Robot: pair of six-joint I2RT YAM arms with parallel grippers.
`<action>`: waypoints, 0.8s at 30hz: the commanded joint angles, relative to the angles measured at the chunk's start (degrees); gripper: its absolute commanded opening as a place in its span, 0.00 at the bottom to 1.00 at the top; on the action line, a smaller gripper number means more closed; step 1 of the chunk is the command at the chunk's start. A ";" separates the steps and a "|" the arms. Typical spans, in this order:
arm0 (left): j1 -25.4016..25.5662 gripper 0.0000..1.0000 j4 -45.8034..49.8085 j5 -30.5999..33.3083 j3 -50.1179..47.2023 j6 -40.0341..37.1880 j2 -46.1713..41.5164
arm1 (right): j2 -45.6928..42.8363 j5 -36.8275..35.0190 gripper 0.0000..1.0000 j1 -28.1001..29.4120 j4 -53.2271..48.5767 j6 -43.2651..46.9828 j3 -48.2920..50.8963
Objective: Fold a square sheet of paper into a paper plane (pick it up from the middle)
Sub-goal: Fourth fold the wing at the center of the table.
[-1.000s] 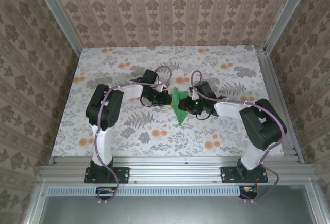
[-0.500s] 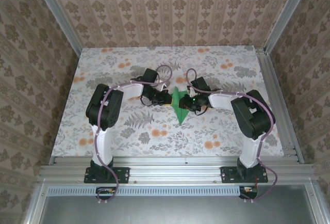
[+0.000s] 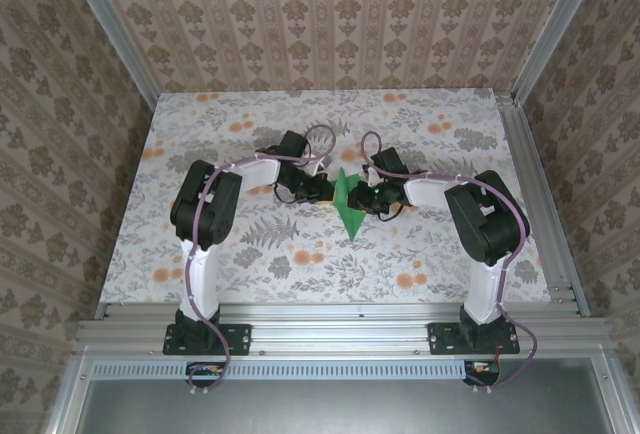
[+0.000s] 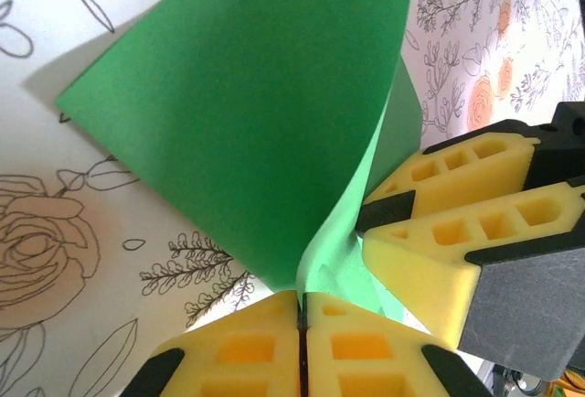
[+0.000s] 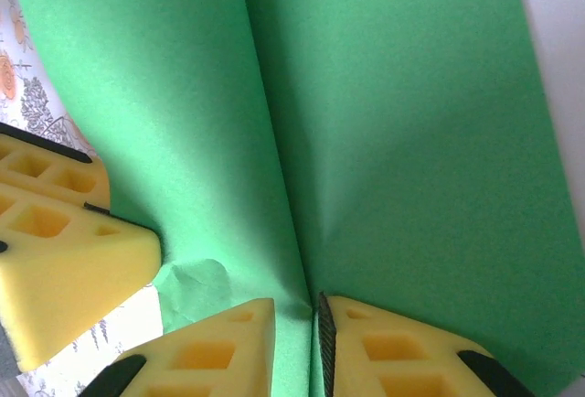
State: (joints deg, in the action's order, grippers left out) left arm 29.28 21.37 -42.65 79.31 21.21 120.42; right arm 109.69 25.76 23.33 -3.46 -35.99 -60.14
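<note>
So this was mid-fold. The square sheet of paper [image 3: 350, 210] sat at the middle of the table [image 3: 440, 244], hanging between my two grippers and bent into a V along its centre line. One pointed corner aimed back toward my bases. I wouldn't call it a plane yet, more a sheet with a soft crease.

My left gripper [image 4: 300, 298] was clamped tight on the paper, pads together with the bottom of the bend pinched between them. My right gripper [image 5: 294, 310] had its jaws drawn in narrow around the same fold from the other side. Honestly I couldn't tell whether those pads were really biting or just bracketing the paper.

My guess for the next move was to get a firm pinch on the right, then sharpen that centre crease while keeping both halves lined up. It'd need a gentle pull, since there was a little crumple near the pads on the right wrist view and thin paper tears easily.

As for writing, there was none I could read. The paper was plain green and the table had only a floral print.
</note>
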 commanded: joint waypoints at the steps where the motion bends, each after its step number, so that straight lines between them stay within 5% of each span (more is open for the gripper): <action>1: 0.52 0.09 2.04 0.08 1.85 -1.96 2.13 | 0.92 2.38 0.25 -0.47 2.44 -0.20 1.73; 24: 0.69 0.09 4.10 -0.57 5.62 -2.83 3.59 | 0.92 4.13 0.26 -0.97 3.72 0.99 2.93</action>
State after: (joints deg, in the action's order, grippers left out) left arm 29.61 24.14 -42.24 83.05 20.01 123.83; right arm 109.69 28.97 22.50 0.27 -35.92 -58.26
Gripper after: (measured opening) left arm 0.092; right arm 0.262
